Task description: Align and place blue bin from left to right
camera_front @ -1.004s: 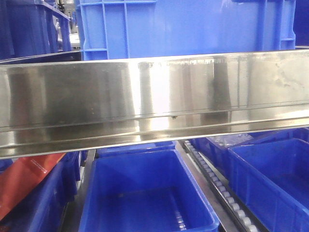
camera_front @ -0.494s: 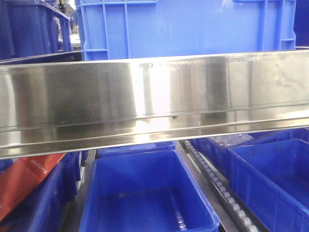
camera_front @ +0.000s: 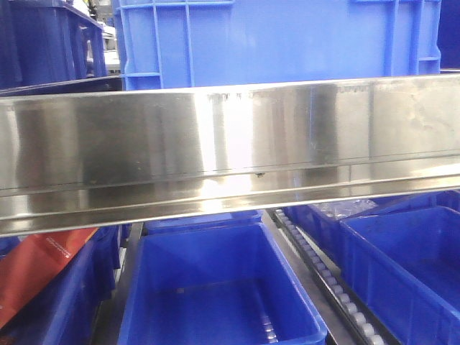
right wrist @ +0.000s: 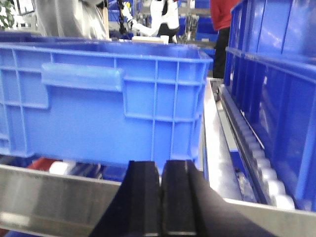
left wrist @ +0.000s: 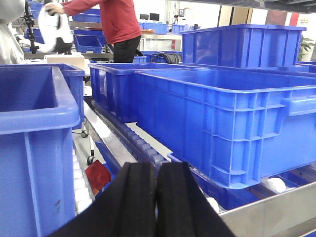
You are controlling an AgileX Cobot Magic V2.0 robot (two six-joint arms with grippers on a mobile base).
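Observation:
A large blue bin [camera_front: 280, 43] stands on the upper roller level behind the steel rail [camera_front: 230, 151] in the front view. The same blue bin [left wrist: 232, 118] fills the right half of the left wrist view, and as the blue bin [right wrist: 98, 103] it fills the left of the right wrist view, handle lip towards me. My left gripper [left wrist: 157, 170] is shut and empty, low in front of the bin's left corner. Below the bin's right corner, my right gripper [right wrist: 161, 168] is shut on nothing, over the rail.
More blue bins flank it: one at far left [left wrist: 34, 148], one behind [left wrist: 242, 44], stacked ones at right [right wrist: 276, 89]. Roller tracks [left wrist: 143, 145] run between lanes. Lower-level bins [camera_front: 223, 295] sit under the rail. A person in red [left wrist: 108, 22] stands at the back.

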